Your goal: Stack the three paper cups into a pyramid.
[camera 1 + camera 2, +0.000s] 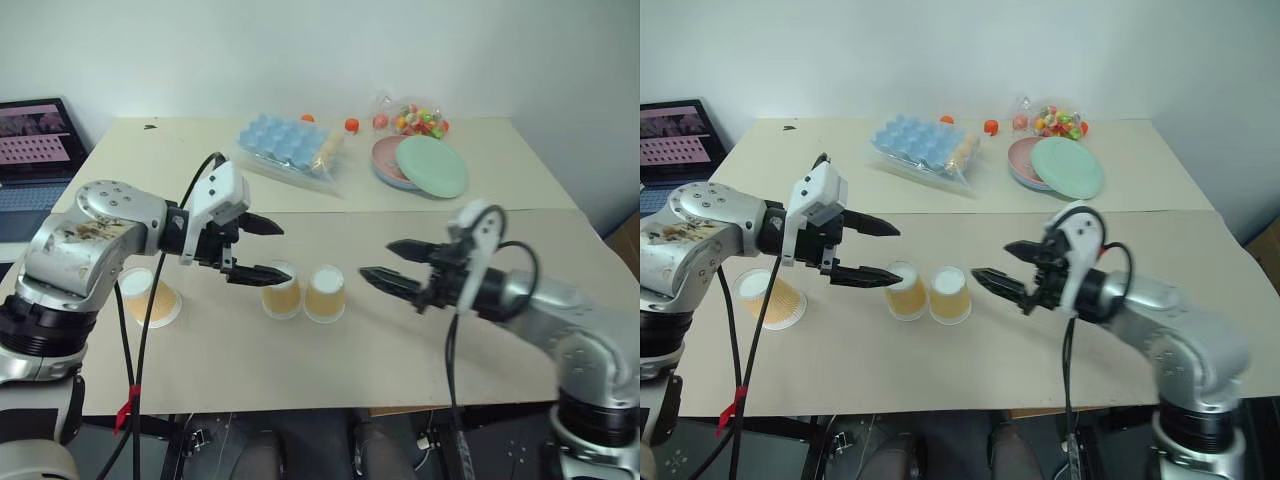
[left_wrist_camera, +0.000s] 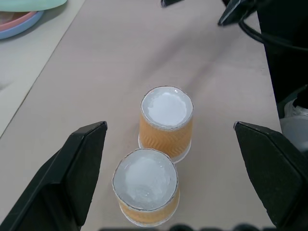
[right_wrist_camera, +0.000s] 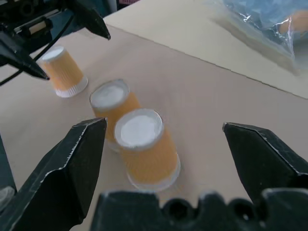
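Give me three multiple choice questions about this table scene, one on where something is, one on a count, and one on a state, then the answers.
1. Where does the third orange-tan paper cup stand?
A. on top of the pair
B. apart, under the left arm
C. on the green plate

2. How many upside-down orange-tan paper cups stand side by side between the two tools?
A. one
B. two
C. four

3. How is the right tool?
A. shut on a cup
B. shut on nothing
C. open, holding nothing

Answers: 1 B, it sits alone on the table's near left part. 2 B, two white bases show next to each other. 3 C, its black fingers are spread with only air between them.
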### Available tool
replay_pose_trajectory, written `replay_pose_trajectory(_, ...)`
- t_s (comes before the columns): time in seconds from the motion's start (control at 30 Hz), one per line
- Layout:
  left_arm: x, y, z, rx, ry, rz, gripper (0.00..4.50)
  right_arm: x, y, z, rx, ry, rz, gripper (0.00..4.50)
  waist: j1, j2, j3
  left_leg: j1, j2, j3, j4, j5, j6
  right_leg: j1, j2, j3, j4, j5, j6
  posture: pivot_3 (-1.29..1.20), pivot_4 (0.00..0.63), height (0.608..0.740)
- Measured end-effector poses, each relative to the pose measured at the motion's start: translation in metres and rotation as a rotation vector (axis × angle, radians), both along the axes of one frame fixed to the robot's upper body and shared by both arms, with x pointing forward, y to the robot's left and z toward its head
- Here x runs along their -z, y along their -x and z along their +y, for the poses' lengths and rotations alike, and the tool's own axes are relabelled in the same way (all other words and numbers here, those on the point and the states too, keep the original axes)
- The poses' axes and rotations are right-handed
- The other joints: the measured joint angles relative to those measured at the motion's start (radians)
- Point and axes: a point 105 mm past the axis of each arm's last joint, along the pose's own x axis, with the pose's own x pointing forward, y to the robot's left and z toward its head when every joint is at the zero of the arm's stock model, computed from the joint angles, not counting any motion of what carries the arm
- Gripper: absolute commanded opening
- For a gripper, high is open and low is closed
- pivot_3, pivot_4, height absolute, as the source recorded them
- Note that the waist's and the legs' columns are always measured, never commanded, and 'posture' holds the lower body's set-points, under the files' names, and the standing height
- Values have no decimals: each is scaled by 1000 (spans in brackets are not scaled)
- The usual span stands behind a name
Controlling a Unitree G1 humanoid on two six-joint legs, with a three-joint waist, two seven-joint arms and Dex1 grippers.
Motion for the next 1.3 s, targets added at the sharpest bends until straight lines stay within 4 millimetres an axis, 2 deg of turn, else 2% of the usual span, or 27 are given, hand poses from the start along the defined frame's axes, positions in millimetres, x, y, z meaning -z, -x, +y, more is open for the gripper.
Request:
replay_pose_trajectory(0.13, -7, -2, 8, -45, 8, -17, 4500, -14, 8, -4, -96, 10, -4, 4487, -9, 0, 0, 1, 1, 0, 0, 0, 0, 0, 1, 1, 1, -1, 2, 0, 150, 736)
replay_pose_trajectory(0.2, -16, -7, 21, -112, 13, -39, 4500, -22, 8, 0, -154, 23, -7, 4487, -13, -1, 1, 2, 2, 0, 0, 0, 0, 0, 3, 1, 1, -2, 4, 0, 150, 736)
replay_pose_trajectory(0.27, -35, -11, 41, -214, 27, -93, 4500, -31, 6, 7, -219, 30, -31, 4487, -18, -1, 1, 2, 5, 0, 0, 0, 0, 0, 6, 1, 0, -2, 4, 0, 150, 736)
replay_pose_trajectory(0.37, -57, -11, 56, -296, 64, -157, 4500, -29, -2, 10, -245, 25, -21, 4487, -11, -1, 1, 2, 5, -1, 0, 0, 0, 0, 6, 1, 1, -2, 4, 0, 150, 736)
replay_pose_trajectory(0.47, -57, -11, 69, -372, 101, -151, 4500, -25, -9, 14, -261, 24, -8, 4487, -2, -1, 1, 1, 5, 1, 0, 0, 0, 0, 6, 2, 0, -2, 3, 0, 150, 736)
replay_pose_trajectory(0.5, -55, -12, 87, -463, 143, -148, 4500, -24, -15, 19, -276, 26, -21, 4487, -8, -1, 1, 2, 5, 2, 0, 0, 0, -1, 6, 3, 0, -1, 2, 0, 150, 736)
replay_pose_trajectory(0.57, -46, -10, 126, -672, 220, -148, 4500, -15, -27, 23, -284, 34, -12, 4487, -22, -2, 1, 1, 7, 2, 0, 0, 0, -2, 7, 2, 1, 2, -3, 0, 150, 736)
replay_pose_trajectory(0.6, -40, -7, 140, -743, 265, -149, 4500, -11, -31, 25, -286, 36, -3, 4487, -22, -1, 1, 1, 8, 2, -1, 0, 0, -2, 7, 2, 1, 2, -4, 0, 150, 736)
replay_pose_trajectory(0.67, -14, 7, 156, -853, 320, -133, 4500, -3, -39, 27, -290, 33, 11, 4487, -22, -2, 1, 1, 8, 2, -1, 0, 0, -3, 6, 2, 1, 3, -5, 0, 150, 736)
replay_pose_trajectory(0.77, 25, 27, 164, -954, 338, -72, 4500, 0, -43, 29, -299, 41, 8, 4487, -13, -3, 2, 0, 9, 2, -1, -1, -2, -3, 6, 1, 0, 4, -6, 0, 150, 736)
replay_pose_trajectory(0.8, 32, 33, 166, -984, 370, -74, 4500, 0, -45, 29, -301, 46, 0, 4487, -6, -4, 2, 0, 9, 1, 0, -1, -2, -3, 6, 0, 0, 4, -6, 0, 150, 736)
replay_pose_trajectory(0.97, 40, 52, 174, -1082, 416, -164, 4500, 3, -47, 29, -306, 56, -5, 4487, 18, -5, 2, 3, 8, 1, 0, -1, -3, 0, 5, 0, 0, 5, -7, 0, 150, 736)
replay_pose_trajectory(1.17, 69, 64, 183, -1205, 443, -204, 4500, 7, -49, 25, -287, 73, 1, 4487, 21, -5, 2, 5, 10, 4, 0, -1, -3, 1, 7, 0, -1, 5, -8, 0, 150, 736)
replay_pose_trajectory(1.3, 94, 64, 181, -1273, 452, -212, 4500, 10, -47, 25, -279, 75, 4, 4487, 21, -6, 1, 5, 11, 4, 0, -1, -3, 1, 8, 1, -1, 6, -9, 0, 150, 736)
